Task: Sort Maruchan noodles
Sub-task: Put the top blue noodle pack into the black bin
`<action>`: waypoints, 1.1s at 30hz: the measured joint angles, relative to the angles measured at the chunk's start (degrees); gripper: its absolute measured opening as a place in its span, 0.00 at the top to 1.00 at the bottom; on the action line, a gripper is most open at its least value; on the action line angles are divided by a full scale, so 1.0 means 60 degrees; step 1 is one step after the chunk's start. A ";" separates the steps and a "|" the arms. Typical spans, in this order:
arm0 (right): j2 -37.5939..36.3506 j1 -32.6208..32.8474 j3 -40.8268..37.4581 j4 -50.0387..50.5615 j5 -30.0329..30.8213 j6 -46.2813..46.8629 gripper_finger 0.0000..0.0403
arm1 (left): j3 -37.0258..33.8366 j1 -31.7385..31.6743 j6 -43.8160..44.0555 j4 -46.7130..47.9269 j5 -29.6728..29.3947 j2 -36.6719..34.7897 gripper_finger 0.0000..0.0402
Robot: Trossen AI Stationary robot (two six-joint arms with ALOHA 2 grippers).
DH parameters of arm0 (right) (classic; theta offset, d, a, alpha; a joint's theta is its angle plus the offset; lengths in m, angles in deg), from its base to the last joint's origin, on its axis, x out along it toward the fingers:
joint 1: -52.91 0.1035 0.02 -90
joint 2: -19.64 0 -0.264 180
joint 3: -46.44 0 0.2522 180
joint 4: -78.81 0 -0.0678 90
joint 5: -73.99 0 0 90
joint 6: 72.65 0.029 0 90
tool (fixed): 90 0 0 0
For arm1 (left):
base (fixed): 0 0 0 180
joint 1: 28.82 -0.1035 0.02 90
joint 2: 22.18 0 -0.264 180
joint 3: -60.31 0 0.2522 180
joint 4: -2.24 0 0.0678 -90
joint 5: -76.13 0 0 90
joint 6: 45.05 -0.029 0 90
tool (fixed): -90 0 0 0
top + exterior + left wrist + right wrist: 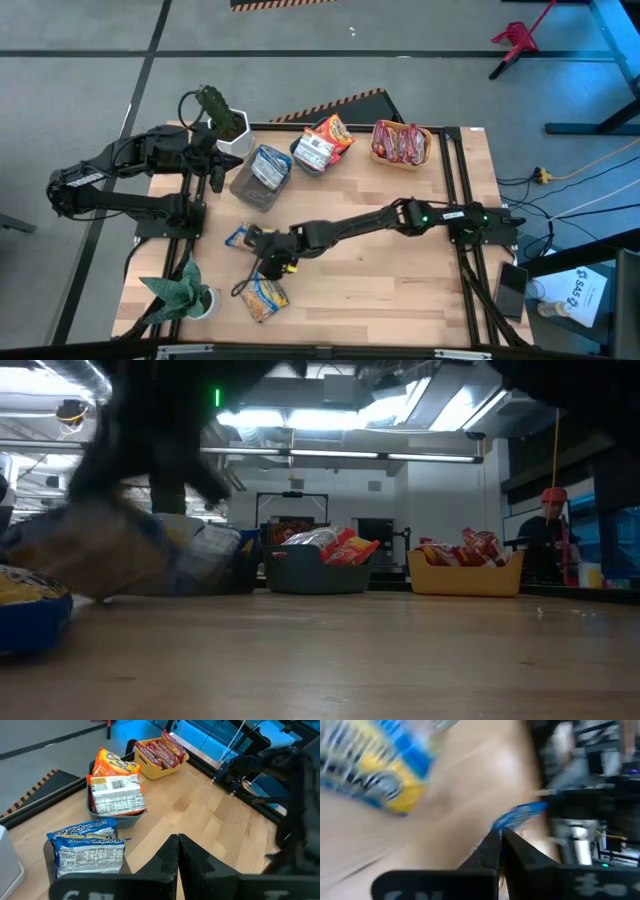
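High view: right gripper reaches long toward nine o'clock, fingers pinched together by two loose blue-and-yellow Maruchan packets, left gripper closed beside three bins.

We see even overhead light on the worktop, with soft shadows under the arms. In the low view, ceiling light strips glare white (near objects there are dark, unfocused smears). The right wrist view is heavily motion-blurred; the left wrist view is sharp.
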 joint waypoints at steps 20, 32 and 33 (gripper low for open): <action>-0.1802 -0.1839 0.0012 -0.1091 -0.1497 0.1559 1.00 | 0.0000 0.0000 -0.0044 -0.0045 -0.0085 -0.0004 1.00; -0.1815 -0.2871 -0.0507 -0.2464 -0.1753 0.2675 1.00 | 0.0000 0.0000 -0.0297 -0.0047 -0.0761 -0.0004 1.00; -0.1812 -0.2962 -0.0666 -0.2728 -0.1853 0.2888 1.00 | 0.0000 0.0001 -0.0299 -0.0061 -0.0847 -0.0004 1.00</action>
